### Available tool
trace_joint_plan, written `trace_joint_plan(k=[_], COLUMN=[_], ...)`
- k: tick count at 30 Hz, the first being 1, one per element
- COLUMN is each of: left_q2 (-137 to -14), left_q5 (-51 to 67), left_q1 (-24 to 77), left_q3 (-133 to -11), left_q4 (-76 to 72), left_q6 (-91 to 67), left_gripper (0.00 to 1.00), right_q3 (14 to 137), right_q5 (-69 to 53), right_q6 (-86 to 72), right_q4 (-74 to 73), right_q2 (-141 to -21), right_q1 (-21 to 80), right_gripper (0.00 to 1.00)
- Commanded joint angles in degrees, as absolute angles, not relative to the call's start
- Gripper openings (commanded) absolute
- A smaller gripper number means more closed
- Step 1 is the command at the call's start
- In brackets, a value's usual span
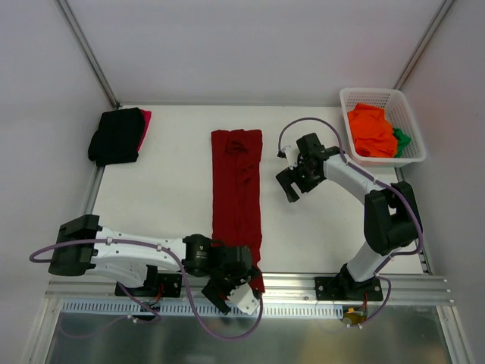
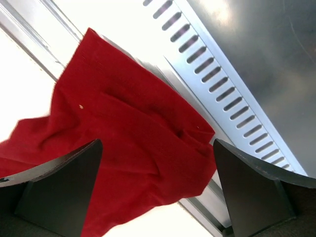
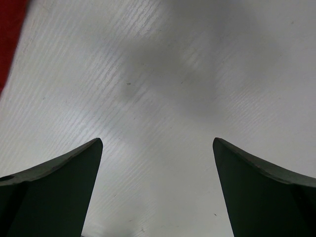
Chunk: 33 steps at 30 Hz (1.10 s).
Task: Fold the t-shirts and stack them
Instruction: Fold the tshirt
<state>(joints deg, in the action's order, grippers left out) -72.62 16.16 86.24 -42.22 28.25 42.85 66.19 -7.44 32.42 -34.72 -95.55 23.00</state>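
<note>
dark red t-shirt (image 1: 237,189) laid out, nothing gripped

it lies as a long strip across the table (image 1: 167,189), near end at the front edge. left gripper (image 2: 157,143) stands wide open over that end; right gripper (image 3: 157,140) is wide open above the table.

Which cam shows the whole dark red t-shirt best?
Top external: the dark red t-shirt lies full length, folded into a long strip. Left wrist shows only its near end; right wrist only a red sliver at frame edge.
</note>
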Motion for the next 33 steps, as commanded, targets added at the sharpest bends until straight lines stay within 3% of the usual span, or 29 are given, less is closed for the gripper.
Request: trace_joint_plan(k=[1, 23, 24, 27, 28, 33], left_q2=[-74.35, -82.18, -82.26, -83.14, -84.01, -87.01], left_q5=[14.68, 5.54, 5.19, 4.14, 3.87, 2.29], left_q1=[88.50, 89.47, 89.21, 87.98, 87.72, 85.87], left_q3=[-45.00, -37.70, -37.79, -38.41, -38.76, -38.76], left_q4=[29.27, 20.39, 20.13, 20.21, 20.21, 20.21], left_q6=[43.68, 46.84, 47.19, 47.64, 47.64, 47.72], left_gripper=[0.98, 0.97, 0.95, 0.65, 0.47, 0.26], right_q3=[65.92, 65.65, 65.57, 65.57, 65.57, 65.30], right_q5=[-6.42, -7.21, -7.29, -7.47, -7.73, -8.17], right_q6=[32.61, 31.90, 31.99, 31.90, 31.90, 31.73], right_q4=[-34.19, -34.37, -34.37, -34.45, -34.37, -34.45], right_q2=[-94.83, -91.85, -91.85, -91.76, -91.76, -91.06], right_q1=[23.03, 23.03, 23.03, 23.03, 23.03, 23.03], right_gripper=[0.99, 0.99, 0.99, 0.99, 0.99, 0.99])
